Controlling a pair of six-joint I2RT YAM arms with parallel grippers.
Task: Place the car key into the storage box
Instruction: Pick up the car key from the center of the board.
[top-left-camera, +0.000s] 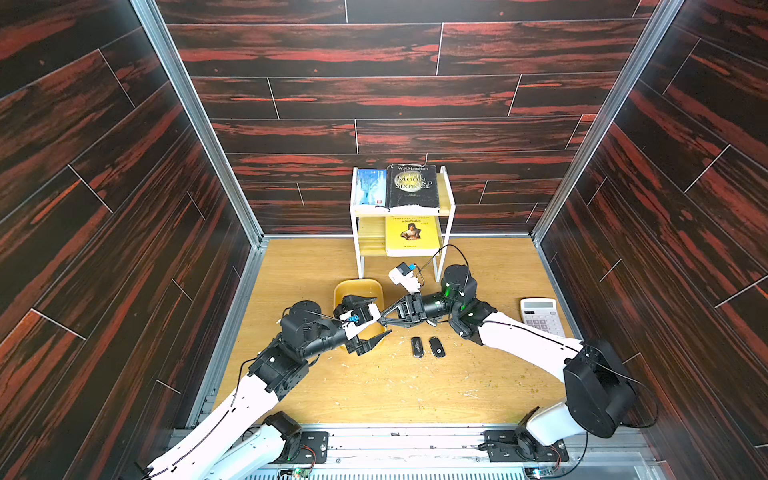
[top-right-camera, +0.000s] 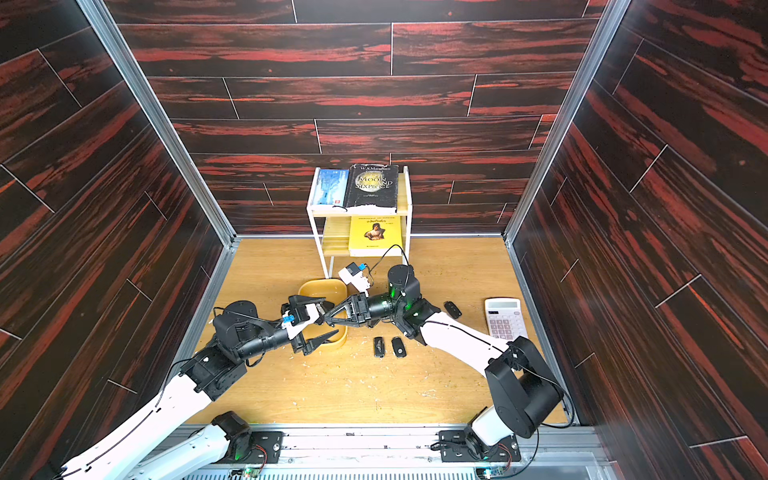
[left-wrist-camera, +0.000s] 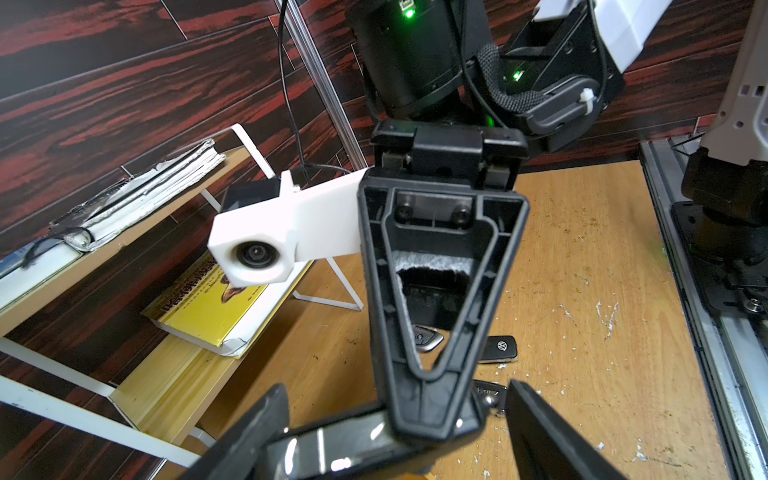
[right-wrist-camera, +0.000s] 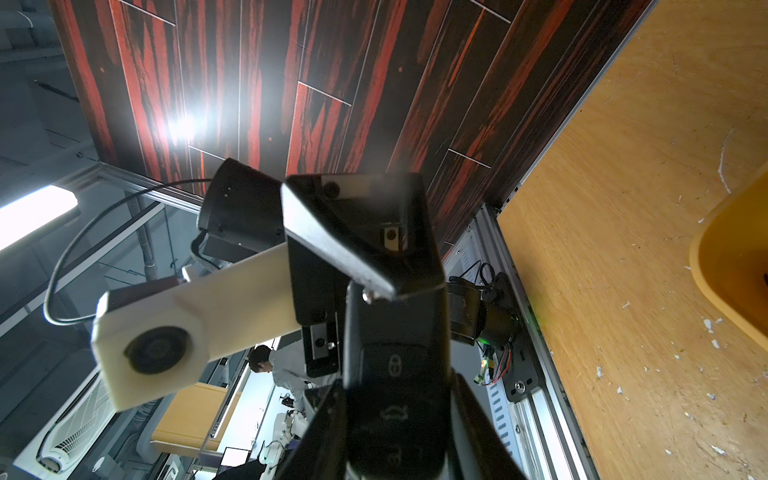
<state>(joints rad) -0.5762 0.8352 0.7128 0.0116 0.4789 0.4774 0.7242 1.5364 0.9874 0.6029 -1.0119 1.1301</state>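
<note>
While clamping car key (right-wrist-camera: 395, 374) at storage box (top-left-camera: 357, 284) with right gripper (top-left-camera: 384, 318) jaws, not released yet — left gripper (top-right-camera: 331, 316) jaws apart.

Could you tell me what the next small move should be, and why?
Probably close the left gripper on the car key. Its jaws stand open either side of the car key, which the right gripper grips over the storage box rim; closing them would let the left take the key and the right let go.
</note>
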